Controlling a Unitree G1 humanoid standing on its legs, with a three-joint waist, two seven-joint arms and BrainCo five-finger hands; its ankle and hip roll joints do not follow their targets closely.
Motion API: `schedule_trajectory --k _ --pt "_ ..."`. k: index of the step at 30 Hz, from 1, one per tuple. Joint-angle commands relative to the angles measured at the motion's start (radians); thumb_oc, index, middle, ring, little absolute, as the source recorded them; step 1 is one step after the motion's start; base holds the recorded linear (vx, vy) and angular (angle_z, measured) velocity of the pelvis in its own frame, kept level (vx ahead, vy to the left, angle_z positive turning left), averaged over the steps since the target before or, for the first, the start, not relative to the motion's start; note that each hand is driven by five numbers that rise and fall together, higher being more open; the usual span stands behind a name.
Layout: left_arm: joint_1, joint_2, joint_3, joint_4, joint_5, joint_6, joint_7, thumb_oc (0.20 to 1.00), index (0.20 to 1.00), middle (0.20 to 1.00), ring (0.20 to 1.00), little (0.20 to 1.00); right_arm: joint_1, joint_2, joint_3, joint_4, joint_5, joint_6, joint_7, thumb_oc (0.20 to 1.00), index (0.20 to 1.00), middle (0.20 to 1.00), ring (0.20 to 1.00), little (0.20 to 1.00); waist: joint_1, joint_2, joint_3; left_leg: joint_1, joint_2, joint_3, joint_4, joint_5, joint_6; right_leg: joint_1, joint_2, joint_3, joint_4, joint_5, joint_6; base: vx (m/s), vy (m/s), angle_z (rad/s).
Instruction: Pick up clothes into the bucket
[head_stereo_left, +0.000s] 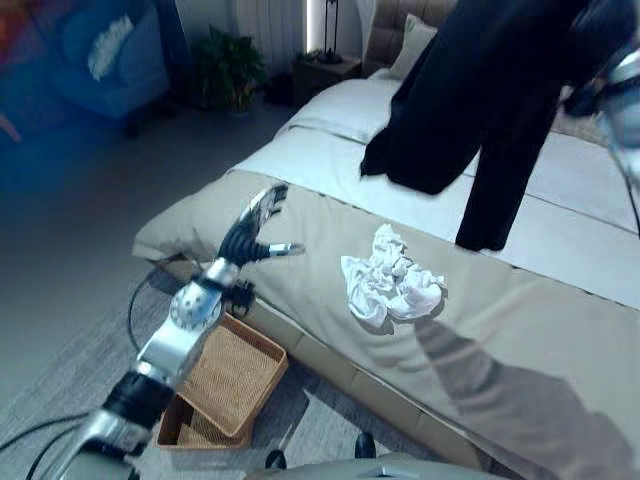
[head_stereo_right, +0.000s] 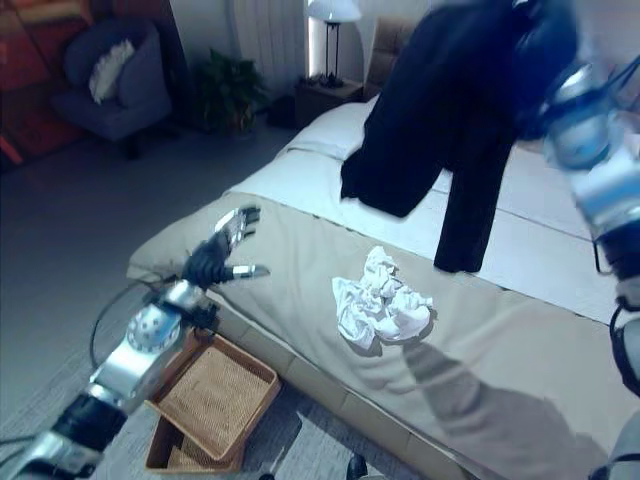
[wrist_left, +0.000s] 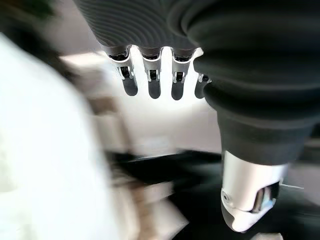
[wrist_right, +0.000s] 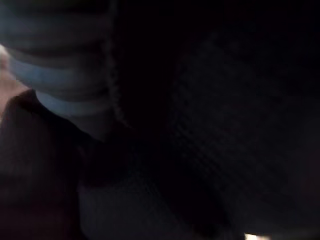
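A black garment (head_stereo_left: 480, 100) hangs in the air over the far side of the bed, held up high by my right hand (head_stereo_right: 545, 45), whose fingers are buried in the cloth. The right wrist view is dark with this cloth (wrist_right: 225, 125) close against it. A crumpled white cloth (head_stereo_left: 390, 280) lies on the beige bedcover (head_stereo_left: 520, 340) near the bed's front edge. My left hand (head_stereo_left: 252, 235) is open, fingers (wrist_left: 152, 80) straight, above the bed's near corner, left of the white cloth and holding nothing. A wicker basket (head_stereo_left: 232, 375) stands on the floor below that hand, against the bed.
A smaller wicker tray (head_stereo_left: 185, 430) sits under the basket. A blue armchair (head_stereo_right: 110, 80), a potted plant (head_stereo_left: 225, 65) and a nightstand (head_stereo_left: 325, 70) with a lamp (head_stereo_right: 332, 10) stand at the back. A pillow (head_stereo_left: 415, 45) lies at the bed's head.
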Motion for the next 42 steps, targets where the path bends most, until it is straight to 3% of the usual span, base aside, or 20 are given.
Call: schedule_trajectory --k 1,7,15,24,27,31,32,34,40,42 --pt "-0.071 0.045 -0.048 0.017 -0.061 -0.027 -0.035 1.0 1.0 1.0 1.0 1.0 -0.011 -0.023 -0.064 -0.051 0.072 -0.012 0.076 0.2 0.2 0.2 0.2 0.2 0.011 -0.034 -0.036 0.012 -0.03 -0.017 0.083 -0.102 0.004 0.066 -0.038 -0.041 0.077 -0.106 0.055 0.02 -0.001 -0.03" --pt "-0.14 0.054 -0.103 0.017 -0.055 -0.021 -0.06 1.0 1.0 1.0 1.0 1.0 0.126 -0.021 -0.11 -0.188 0.111 -0.01 0.17 0.2 0.2 0.2 0.2 0.2 0.02 -0.031 -0.038 0.023 -0.03 -0.025 0.079 -0.099 0.004 0.085 -0.04 -0.051 0.07 -0.106 0.056 0.0 0.0 0.0" --pt "-0.181 -0.009 -0.15 0.093 0.046 -0.015 -0.049 1.0 1.0 1.0 1.0 1.0 0.128 0.037 -0.129 -0.318 0.108 -0.031 0.193 0.2 0.2 0.2 0.2 0.2 0.023 -0.028 -0.026 0.024 -0.035 -0.032 0.077 -0.096 0.008 0.091 -0.041 -0.058 0.069 -0.106 0.058 0.0 0.0 0.0" --pt "-0.182 -0.154 -0.167 0.239 0.169 0.004 -0.016 1.0 1.0 1.0 1.0 1.0 0.083 0.229 -0.159 -0.461 0.068 -0.065 0.167 0.2 0.2 0.2 0.2 0.2 0.021 -0.025 -0.007 0.021 -0.044 -0.038 0.089 -0.097 0.025 0.088 -0.048 -0.053 0.076 -0.1 0.059 0.0 0.0 0.0" --pt "-0.185 -0.183 -0.171 0.249 0.153 0.011 -0.016 1.0 1.0 1.0 1.0 1.0 0.074 0.252 -0.147 -0.479 0.067 -0.067 0.172 0.2 0.2 0.2 0.2 0.2 0.02 -0.024 -0.005 0.019 -0.045 -0.039 0.091 -0.097 0.027 0.087 -0.048 -0.051 0.078 -0.102 0.059 0.0 0.0 0.0" --pt "-0.222 -0.239 -0.23 0.229 -0.1 0.04 -0.089 1.0 1.0 1.0 1.0 1.0 0.045 0.302 -0.102 -0.509 0.084 -0.069 0.183 0.2 0.2 0.2 0.2 0.2 0.015 -0.022 0.003 0.015 -0.044 -0.042 0.09 -0.093 0.028 0.084 -0.049 -0.052 0.079 -0.101 0.056 0.0 0.0 0.0" --pt "-0.222 -0.238 -0.229 0.229 -0.101 0.04 -0.089 1.0 1.0 1.0 1.0 1.0 0.044 0.302 -0.102 -0.509 0.084 -0.069 0.183 0.2 0.2 0.2 0.2 0.2 0.015 -0.022 0.003 0.015 -0.044 -0.042 0.09 -0.093 0.028 0.084 -0.049 -0.053 0.079 -0.101 0.056 0.0 0.0 0.0" --pt "-0.256 -0.247 -0.292 0.21 -0.228 0.08 -0.122 1.0 1.0 1.0 1.0 1.0 0.039 0.327 -0.071 -0.529 0.111 -0.066 0.197 0.2 0.2 0.2 0.2 0.2 0.01 -0.02 0.006 0.014 -0.045 -0.045 0.09 -0.091 0.027 0.081 -0.049 -0.054 0.078 -0.098 0.056 0.0 0.0 0.0" --pt "-0.309 -0.253 -0.35 0.234 -0.231 0.111 -0.123 1.0 1.0 1.0 1.0 1.0 0.031 0.363 -0.044 -0.568 0.143 -0.057 0.211 0.2 0.2 0.2 0.2 0.2 0.008 -0.016 0.012 0.006 -0.044 -0.047 0.092 -0.087 0.026 0.076 -0.05 -0.056 0.079 -0.097 0.055 0.01 -0.002 0.0" --pt "-0.32 -0.284 -0.368 0.281 -0.206 0.122 -0.12 1.0 1.0 1.0 1.0 1.0 0.032 0.411 -0.037 -0.586 0.162 -0.06 0.214 0.2 0.2 0.2 0.2 0.2 0.008 -0.016 0.016 0.003 -0.045 -0.049 0.096 -0.089 0.027 0.073 -0.049 -0.052 0.079 -0.097 0.054 0.0 0.0 0.0"
